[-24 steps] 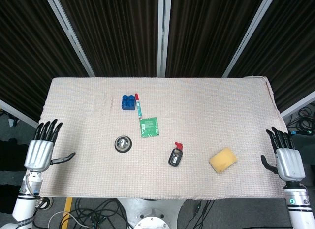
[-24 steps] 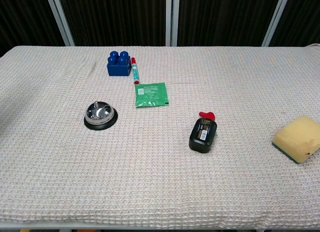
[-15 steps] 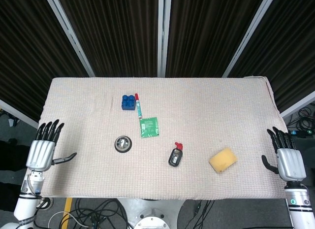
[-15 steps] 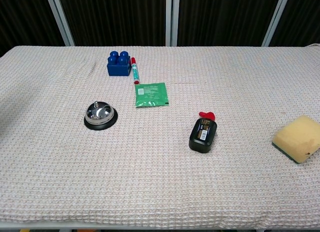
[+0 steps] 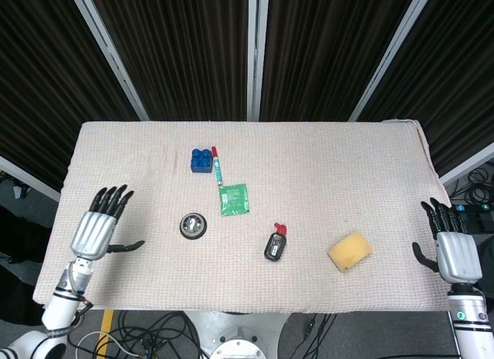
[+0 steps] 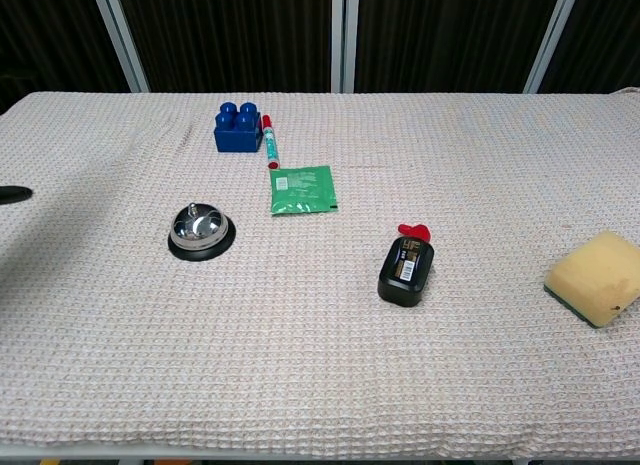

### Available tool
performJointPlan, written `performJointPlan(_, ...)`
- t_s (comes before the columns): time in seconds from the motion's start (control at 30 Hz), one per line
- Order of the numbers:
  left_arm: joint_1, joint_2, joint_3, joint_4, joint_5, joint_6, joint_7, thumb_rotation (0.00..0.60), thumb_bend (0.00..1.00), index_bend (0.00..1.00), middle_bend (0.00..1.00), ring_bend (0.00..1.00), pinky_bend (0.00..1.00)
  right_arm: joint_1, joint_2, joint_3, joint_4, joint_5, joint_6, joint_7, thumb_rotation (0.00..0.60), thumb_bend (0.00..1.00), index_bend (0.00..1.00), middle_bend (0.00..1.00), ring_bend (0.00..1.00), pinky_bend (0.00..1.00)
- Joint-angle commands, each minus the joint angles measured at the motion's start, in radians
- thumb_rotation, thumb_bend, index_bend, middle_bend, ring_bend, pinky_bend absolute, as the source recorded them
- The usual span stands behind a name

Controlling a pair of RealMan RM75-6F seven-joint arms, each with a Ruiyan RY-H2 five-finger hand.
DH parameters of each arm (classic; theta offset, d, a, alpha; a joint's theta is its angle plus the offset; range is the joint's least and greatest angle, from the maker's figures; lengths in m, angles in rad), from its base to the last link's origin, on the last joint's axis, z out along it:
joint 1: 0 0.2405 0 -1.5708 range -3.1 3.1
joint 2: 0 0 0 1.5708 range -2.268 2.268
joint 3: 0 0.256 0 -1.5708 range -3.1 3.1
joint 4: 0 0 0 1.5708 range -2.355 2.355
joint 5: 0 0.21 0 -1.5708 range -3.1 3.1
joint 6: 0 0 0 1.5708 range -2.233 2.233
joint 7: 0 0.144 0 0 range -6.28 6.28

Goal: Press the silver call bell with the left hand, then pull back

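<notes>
My left hand (image 5: 99,232) hangs over the left part of the cloth-covered surface (image 5: 332,166), palm down, its fingers (image 5: 113,197) spread apart and straight, the thumb sticking out toward the middle, holding nothing. In the chest view only a dark fingertip, probably my thumb, pokes in at the left edge (image 6: 14,194). The silver call bell (image 5: 193,225) sits on its black base to the right of that hand, well apart from it, untouched; from the chest view its dome and top button (image 6: 200,231) show clearly.

My right hand (image 5: 452,251) is at the right edge of the surface, fingers (image 5: 441,217) extended and apart, gripping nothing; the chest view does not catch it.

Behind the bell, a blue toy brick (image 5: 201,160) stands with a red-capped marker (image 5: 218,166) lying just beside it on the right. A green sachet (image 5: 235,198) lies flat near the marker's lower end, between the brick and the middle of the surface. A small black bottle with a red cap (image 5: 275,244) lies on its side to the right of the bell, and a yellow sponge (image 5: 350,251) with a green underside rests further right, near my right hand but not touching it.
</notes>
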Motion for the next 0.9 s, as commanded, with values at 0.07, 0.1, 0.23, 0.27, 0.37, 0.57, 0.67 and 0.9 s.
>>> performJointPlan(0.07,-0.066,-0.088,-0.008,0.043,0.007,-0.072,-0.018,0.252,0.0,0.0,0.0,0.0,0.0,-0.001,0.001,0.003,0.0,0.003,0.001,0.002,0.6,0.29,0.0,0.0,0.0,0.0)
performJointPlan(0.1,-0.08,-0.114,-0.009,0.059,-0.003,-0.098,-0.018,0.205,0.0,0.0,0.0,0.0,0.0,0.0,0.001,0.003,0.001,0.006,-0.002,0.002,0.6,0.29,0.0,0.0,0.0,0.0)
performJointPlan(0.23,-0.12,-0.189,-0.003,0.116,-0.022,-0.168,-0.043,0.083,0.0,0.0,0.0,0.0,0.0,0.0,0.0,0.003,0.005,0.01,-0.007,0.008,0.6,0.29,0.0,0.0,0.0,0.0)
performJointPlan(0.27,-0.127,-0.205,0.0,0.134,-0.023,-0.179,-0.05,0.077,0.0,0.0,0.0,0.0,0.0,0.0,0.0,0.003,0.006,0.01,-0.007,0.009,0.6,0.29,0.0,0.0,0.0,0.0)
performJointPlan(0.37,-0.144,-0.255,0.008,0.195,-0.024,-0.2,-0.061,0.073,0.0,0.0,0.0,0.0,0.0,0.0,0.0,0.002,0.01,0.009,-0.009,0.014,0.6,0.29,0.0,0.0,0.0,0.0)
performJointPlan(0.57,-0.168,-0.334,0.01,0.301,-0.002,-0.181,-0.107,0.063,0.0,0.0,0.0,0.0,0.0,0.002,-0.002,0.005,0.022,0.015,-0.017,0.03,0.6,0.29,0.0,0.0,0.0,0.0)
performJointPlan(0.67,-0.177,-0.365,0.012,0.338,0.004,-0.173,-0.134,0.061,0.0,0.0,0.0,0.0,0.0,0.003,-0.004,0.004,0.028,0.016,-0.021,0.037,0.6,0.29,0.0,0.0,0.0,0.0)
performJointPlan(0.9,-0.191,-0.421,0.029,0.406,0.001,-0.195,-0.167,0.058,0.0,0.0,0.0,0.0,0.0,0.004,-0.007,0.003,0.036,0.013,-0.024,0.043,0.6,0.29,0.0,0.0,0.0,0.0)
